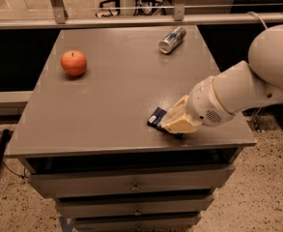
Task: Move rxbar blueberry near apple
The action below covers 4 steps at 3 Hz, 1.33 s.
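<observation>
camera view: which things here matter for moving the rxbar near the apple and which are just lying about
Part of the job: rxbar blueberry, front right of the table; gripper, down over the bar; apple, back left.
Just lying about: drink can, on its side at the back right.

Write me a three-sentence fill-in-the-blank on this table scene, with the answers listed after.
1. The claw sits over the bar, near the table edge that is right above the ____.
2. The can lies on its ____.
3. The apple, can and bar make ____ things on the table.

Missing words: drawers; side; three.
</observation>
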Available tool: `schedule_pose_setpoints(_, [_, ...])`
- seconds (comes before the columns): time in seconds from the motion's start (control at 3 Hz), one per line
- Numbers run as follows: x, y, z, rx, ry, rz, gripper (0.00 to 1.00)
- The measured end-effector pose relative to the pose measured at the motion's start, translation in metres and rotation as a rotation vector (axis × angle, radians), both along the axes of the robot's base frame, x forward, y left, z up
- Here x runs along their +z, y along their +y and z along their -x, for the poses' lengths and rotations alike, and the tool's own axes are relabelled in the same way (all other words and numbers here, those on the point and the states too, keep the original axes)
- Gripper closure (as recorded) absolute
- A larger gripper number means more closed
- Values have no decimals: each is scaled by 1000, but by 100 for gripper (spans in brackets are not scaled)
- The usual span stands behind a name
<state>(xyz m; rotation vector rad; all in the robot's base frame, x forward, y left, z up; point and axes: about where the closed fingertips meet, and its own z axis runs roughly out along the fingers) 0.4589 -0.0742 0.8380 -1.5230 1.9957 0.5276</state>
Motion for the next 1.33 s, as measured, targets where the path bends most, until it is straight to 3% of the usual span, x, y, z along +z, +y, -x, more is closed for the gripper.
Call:
schedule_pose_setpoints(0.67, [17,-23,-25,-38,-40,24,36])
schedule_pose_setpoints(1.0, [13,-23,-26,-44,-21,29,13])
schedule_pose_setpoints(1.33, [8,-21,-25,-46,8,34,0])
